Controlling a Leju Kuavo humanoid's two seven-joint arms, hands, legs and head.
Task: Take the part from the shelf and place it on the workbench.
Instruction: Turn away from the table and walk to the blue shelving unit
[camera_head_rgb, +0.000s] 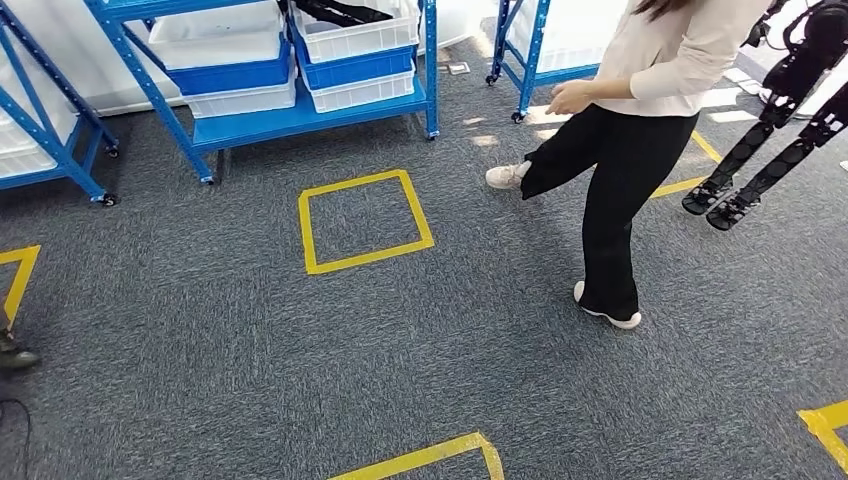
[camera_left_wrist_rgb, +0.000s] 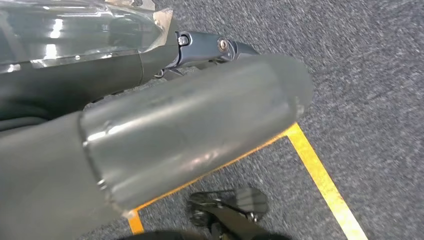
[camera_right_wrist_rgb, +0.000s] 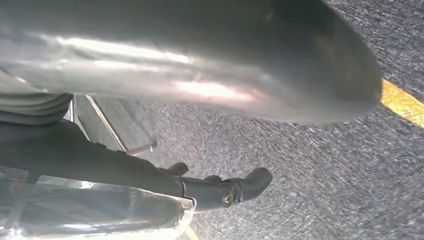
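Facing the blue shelf (camera_head_rgb: 300, 115) w/ its bins (camera_head_rgb: 355, 45), we judge we're at the approach step; the part can't be picked out yet. Left hand (camera_left_wrist_rgb: 200, 125) and right hand (camera_right_wrist_rgb: 210, 65) hang low, finger state can't tell. Next: close in past the person (camera_head_rgb: 625, 130), reach a bin.

This looks like a robot test room or workshop. Blue metal shelves (camera_head_rgb: 300, 110) hold white and blue bins (camera_head_rgb: 355, 55), yellow tape squares (camera_head_rgb: 365, 220) mark the grey carpet (camera_head_rgb: 200, 330), and another robot (camera_head_rgb: 790, 110) stands nearby.
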